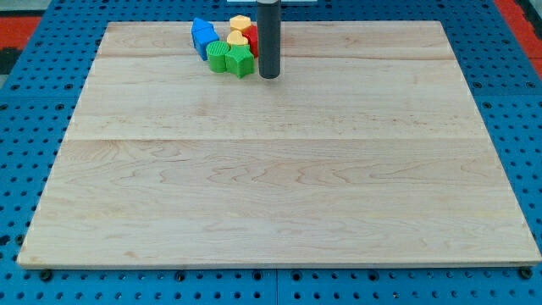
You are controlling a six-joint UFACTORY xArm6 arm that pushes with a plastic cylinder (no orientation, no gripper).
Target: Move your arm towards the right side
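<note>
My dark rod comes down from the view's top; my tip (269,75) rests on the wooden board (279,169) just right of a tight cluster of blocks. The cluster holds a blue block (203,36) at its left, a green round block (218,56), a green block (240,61) nearest my tip, a yellow block (240,23) at the top, another yellow block (238,40) below it, and a red block (252,41) partly hidden behind the rod. My tip is close to the green block, with a thin gap.
The board lies on a blue perforated table (34,102). A red area (19,25) shows at the view's top left corner and another red area (521,17) at the top right.
</note>
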